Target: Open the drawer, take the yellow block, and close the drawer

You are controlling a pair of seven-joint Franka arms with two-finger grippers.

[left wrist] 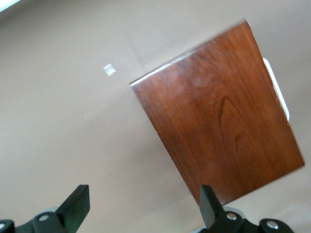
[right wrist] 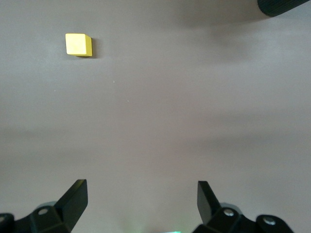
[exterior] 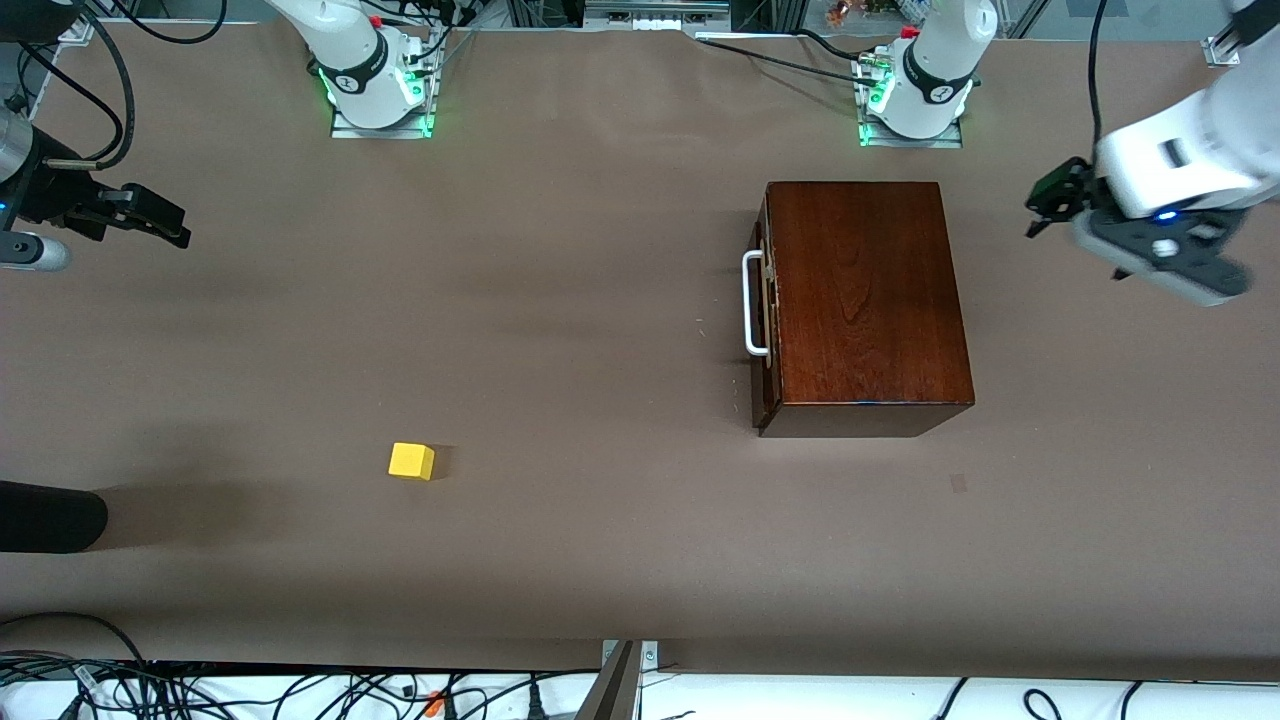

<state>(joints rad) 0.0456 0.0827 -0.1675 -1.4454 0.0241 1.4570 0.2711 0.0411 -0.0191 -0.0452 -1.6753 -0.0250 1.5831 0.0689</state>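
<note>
The drawer (exterior: pixel 762 305) is shut; the block (exterior: pixel 411 461) lies well apart from it. Both grippers (left wrist: pixel 141 206) (right wrist: pixel 142 201) are held open, empty.

Glossy, smooth reddish-brown wooden box (exterior: pixel 865 290) with visible grain. Smooth white bar handle (exterior: pixel 752 303) on the drawer (exterior: pixel 768 305) front. Plain, smooth-faced yellow block (exterior: pixel 411 461). All on a matt brown table cover (exterior: pixel 600 560), faintly creased.

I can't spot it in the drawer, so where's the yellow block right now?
The yellow block sits on the bare table, out in the open toward the right arm's end, nearer the front camera than the closed drawer, well apart from its wooden box.
</note>
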